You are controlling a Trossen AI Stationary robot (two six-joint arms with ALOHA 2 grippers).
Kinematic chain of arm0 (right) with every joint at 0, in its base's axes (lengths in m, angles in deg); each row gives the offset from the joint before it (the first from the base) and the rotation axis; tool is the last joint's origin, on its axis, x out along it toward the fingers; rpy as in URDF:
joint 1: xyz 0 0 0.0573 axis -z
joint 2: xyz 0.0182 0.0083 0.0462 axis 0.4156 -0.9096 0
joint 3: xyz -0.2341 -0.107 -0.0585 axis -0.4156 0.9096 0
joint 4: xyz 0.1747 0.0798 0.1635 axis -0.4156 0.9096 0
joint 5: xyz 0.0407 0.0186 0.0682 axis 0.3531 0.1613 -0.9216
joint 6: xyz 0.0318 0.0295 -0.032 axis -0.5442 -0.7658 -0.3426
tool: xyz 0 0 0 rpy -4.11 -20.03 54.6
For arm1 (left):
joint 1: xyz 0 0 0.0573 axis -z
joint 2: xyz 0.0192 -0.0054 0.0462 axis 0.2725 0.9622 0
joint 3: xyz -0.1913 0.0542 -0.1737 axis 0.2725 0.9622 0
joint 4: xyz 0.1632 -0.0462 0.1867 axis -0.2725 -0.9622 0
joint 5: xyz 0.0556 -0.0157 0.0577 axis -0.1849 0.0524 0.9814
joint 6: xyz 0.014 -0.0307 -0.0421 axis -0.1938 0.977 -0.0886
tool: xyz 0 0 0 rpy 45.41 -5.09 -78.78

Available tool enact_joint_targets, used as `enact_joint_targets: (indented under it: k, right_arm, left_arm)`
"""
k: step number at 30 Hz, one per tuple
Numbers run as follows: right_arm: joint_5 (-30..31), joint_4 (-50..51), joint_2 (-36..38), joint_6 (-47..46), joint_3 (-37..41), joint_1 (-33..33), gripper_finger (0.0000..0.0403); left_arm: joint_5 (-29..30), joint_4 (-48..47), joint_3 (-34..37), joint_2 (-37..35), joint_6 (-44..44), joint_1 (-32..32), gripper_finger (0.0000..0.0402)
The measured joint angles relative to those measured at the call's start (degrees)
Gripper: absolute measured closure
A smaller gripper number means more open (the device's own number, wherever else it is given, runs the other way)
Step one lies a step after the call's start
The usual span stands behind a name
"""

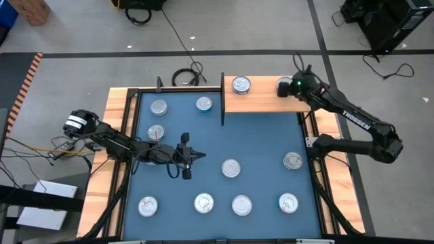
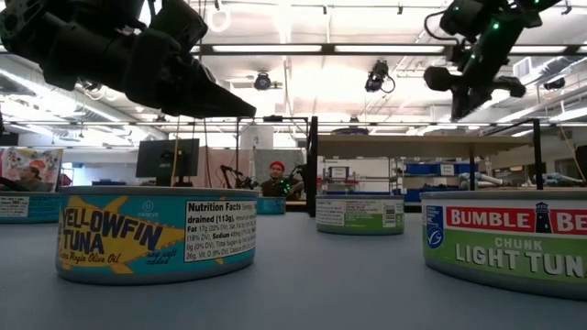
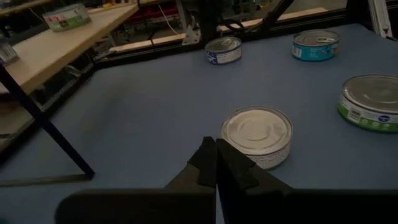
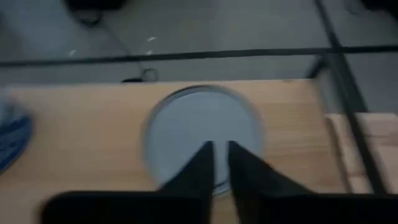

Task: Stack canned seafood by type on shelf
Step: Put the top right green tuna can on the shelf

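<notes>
- Right gripper (image 4: 216, 163) hangs directly over a silver-topped tin (image 4: 202, 134) on the shelf (image 1: 261, 102), upper right of the high view; fingers nearly together, gripping nothing.
- Second tin (image 1: 241, 85) sits on the board's left part.
- Left gripper (image 1: 193, 156), pressed shut, hovers mid-mat; nearest loose tin (image 3: 258, 134) lies just ahead of it.
- Tins are short, round, shiny-topped.

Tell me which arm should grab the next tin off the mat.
Left, probably. The left gripper hovers over the mat beside a loose tin; the right gripper is up over the shelf.
</notes>
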State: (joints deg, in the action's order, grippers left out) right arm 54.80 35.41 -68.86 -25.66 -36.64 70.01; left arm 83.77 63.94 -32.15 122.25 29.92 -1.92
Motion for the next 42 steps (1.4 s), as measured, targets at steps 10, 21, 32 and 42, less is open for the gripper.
enact_joint_targets:
  k: [10,21,32,42]
  right_arm:
    - [6.72,-9.44,-2.44,0.81,0.0,-9.84,0.0397]
    - [9.7,3.48,-15.25,7.81,-14.6,-12.11,0.0398]
    - [6.04,20.2,-25.14,5.49,-22.51,-4.46,0.0401]
    - [4.76,20.81,-27.92,5.26,-22.52,-1.4,0.0402]
  left_arm:
    - [0.83,0.01,-0.04,0.0,-0.13,0.0,0.0398]
    - [1.44,-0.05,-0.04,0.0,-0.11,-0.07,0.0398]
    - [1.39,-0.27,-0.02,0.0,0.09,-0.07,0.0398]
    - [1.35,-0.31,0.02,0.0,0.11,-0.07,0.0398]
